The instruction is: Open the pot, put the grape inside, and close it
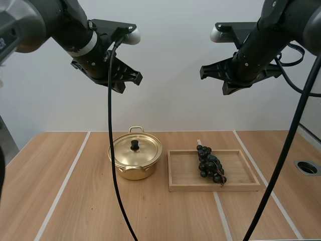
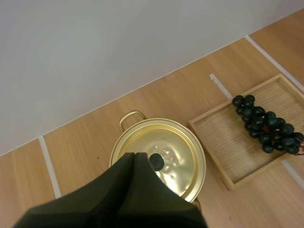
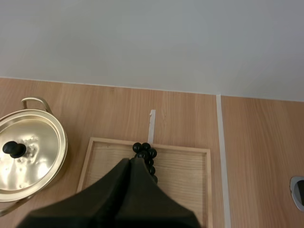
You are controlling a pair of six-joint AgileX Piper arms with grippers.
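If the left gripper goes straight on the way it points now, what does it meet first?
Most likely the lid, near its black knob: the left gripper, jaws shut, aims there in its wrist view, though depth is unclear.

Both arms are chunky and matte black with rounded links. Left arm (image 1: pixel 65 25) has a pale grey band near the wrist, plus a grey section further back. Left gripper (image 2: pixel 134 156) and right gripper (image 3: pixel 130 160) are plain black too, jaws tapering to blunt wedges.
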